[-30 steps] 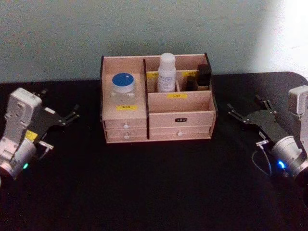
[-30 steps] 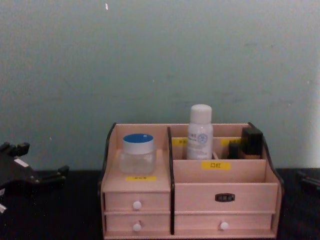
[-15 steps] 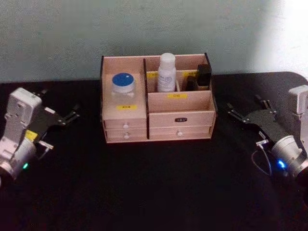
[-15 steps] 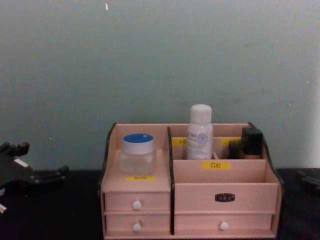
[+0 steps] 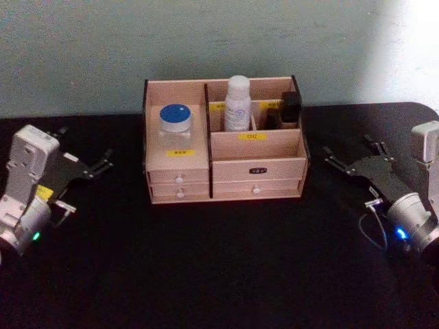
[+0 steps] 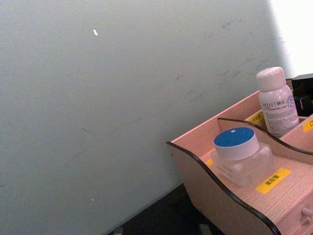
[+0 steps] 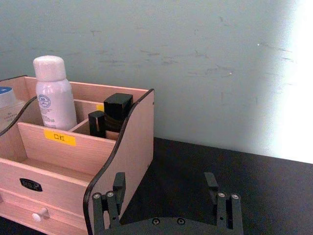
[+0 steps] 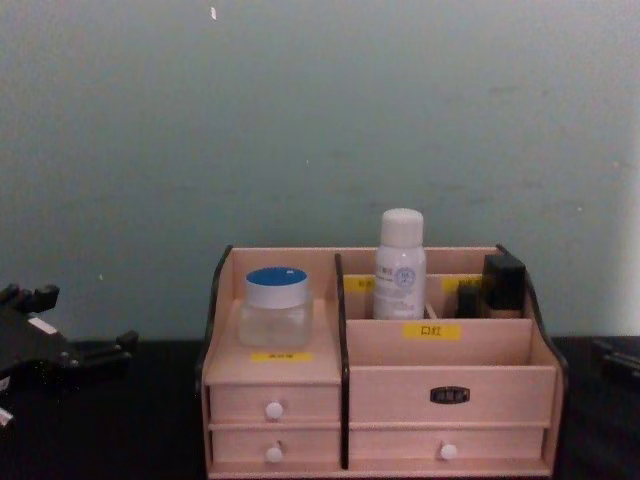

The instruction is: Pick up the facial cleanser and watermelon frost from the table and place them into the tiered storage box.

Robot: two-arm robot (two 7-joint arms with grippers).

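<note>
Nothing shifted, pale wooden tiered storage box (image 5: pixel 257 164) (dark-edged), cylindrical white bottle (image 5: pixel 237 104) inside

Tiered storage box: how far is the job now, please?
Apparently done: a blue-lidded jar and a white bottle stand in the tiered storage box. Nothing in hand: left gripper and right gripper rest open at its sides. Nothing seems left.

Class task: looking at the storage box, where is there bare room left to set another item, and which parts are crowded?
Free: the front right tray of the tiered storage box. Crowded: the rear right slots, holding the white bottle and dark items. The blue-lidded jar fills the left shelf.
</note>
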